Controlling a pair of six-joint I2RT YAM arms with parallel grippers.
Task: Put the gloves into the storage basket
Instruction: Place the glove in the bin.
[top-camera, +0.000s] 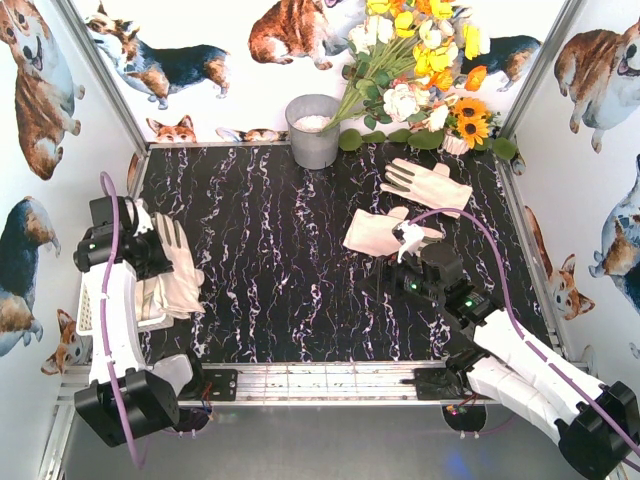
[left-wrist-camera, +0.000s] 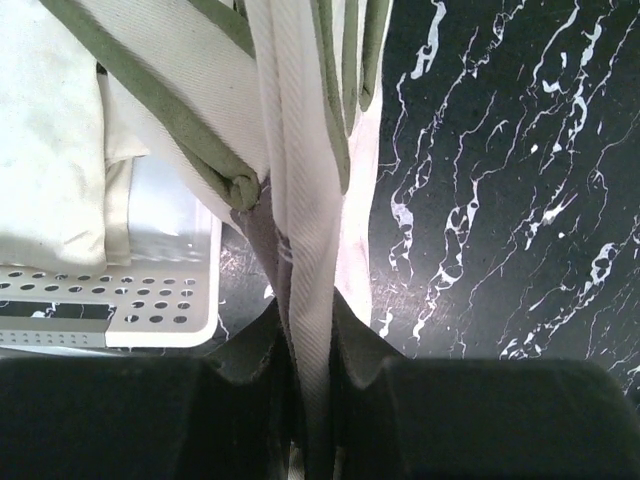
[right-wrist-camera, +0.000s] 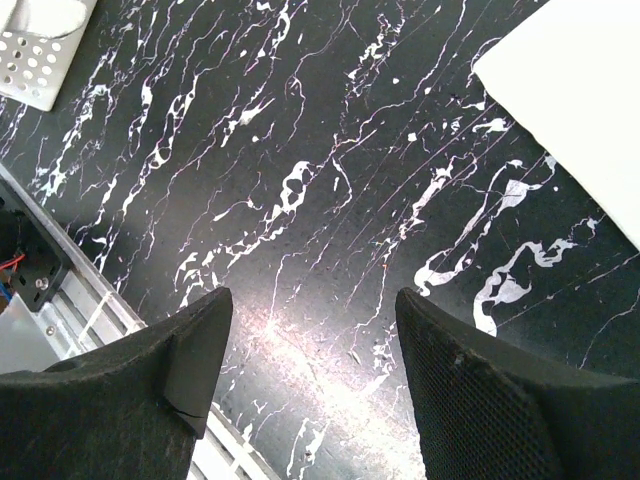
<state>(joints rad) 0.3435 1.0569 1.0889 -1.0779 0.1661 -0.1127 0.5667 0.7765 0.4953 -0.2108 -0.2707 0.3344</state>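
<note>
My left gripper (top-camera: 152, 252) is shut on a cream-white glove (top-camera: 178, 268) with grey-olive patches. In the left wrist view the glove's (left-wrist-camera: 300, 200) fabric is pinched between the jaws of the left gripper (left-wrist-camera: 312, 352) and hangs beside the storage basket's rim (left-wrist-camera: 150, 320). The white storage basket (top-camera: 88, 305) stands at the table's left edge, and another glove (left-wrist-camera: 50, 150) lies in it. Two more gloves lie at the right: one (top-camera: 428, 183) farther back, one (top-camera: 372, 233) nearer. My right gripper (right-wrist-camera: 310, 330) is open and empty above bare tabletop, near the nearer glove (right-wrist-camera: 580, 90).
A grey metal bucket (top-camera: 313, 130) stands at the back centre, with a bunch of artificial flowers (top-camera: 420, 70) to its right. An aluminium rail (top-camera: 320, 380) runs along the near edge. Walls printed with corgis close in the left, back and right sides.
</note>
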